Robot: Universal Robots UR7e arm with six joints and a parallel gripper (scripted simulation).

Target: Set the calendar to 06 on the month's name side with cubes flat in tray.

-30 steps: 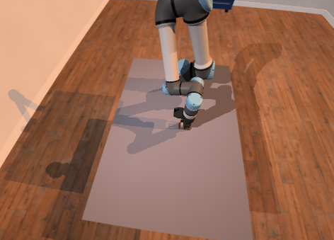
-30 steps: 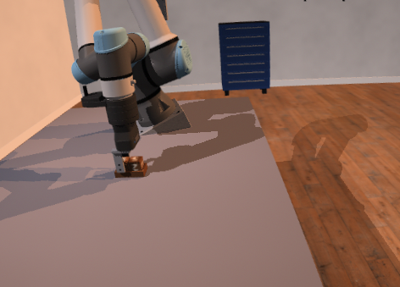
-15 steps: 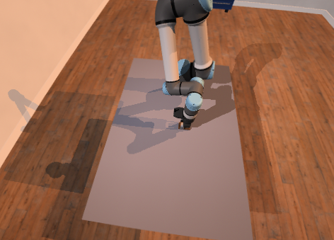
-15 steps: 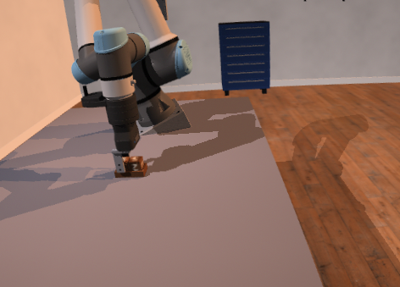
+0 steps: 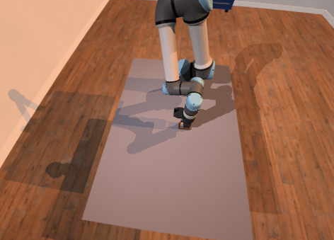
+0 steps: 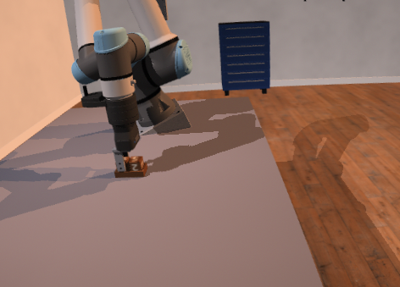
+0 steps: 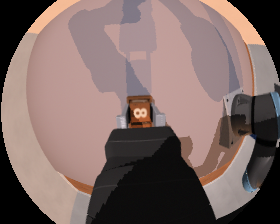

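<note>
A small brown tray [image 6: 130,174] [image 7: 139,97] lies flat on the grey table mat, under the arm. A brown calendar cube [image 6: 135,164] [image 7: 139,114] stands in it. Its top face shows a white figure like an 8 on its side, and a second cube beside it in the exterior view shows a 2. My gripper [image 7: 140,120] [image 6: 125,162] [image 5: 185,125] points straight down into the tray. Its two grey fingers press on the left and right sides of the first cube. I cannot make out the second cube in the wrist view; the gripper body hides the near part of the tray.
The grey mat [image 5: 170,185] [image 6: 191,229] covers the table, with wooden floor around it. The robot base [image 6: 163,115] stands just behind the tray. A blue cabinet [image 6: 244,56] stands at the far wall.
</note>
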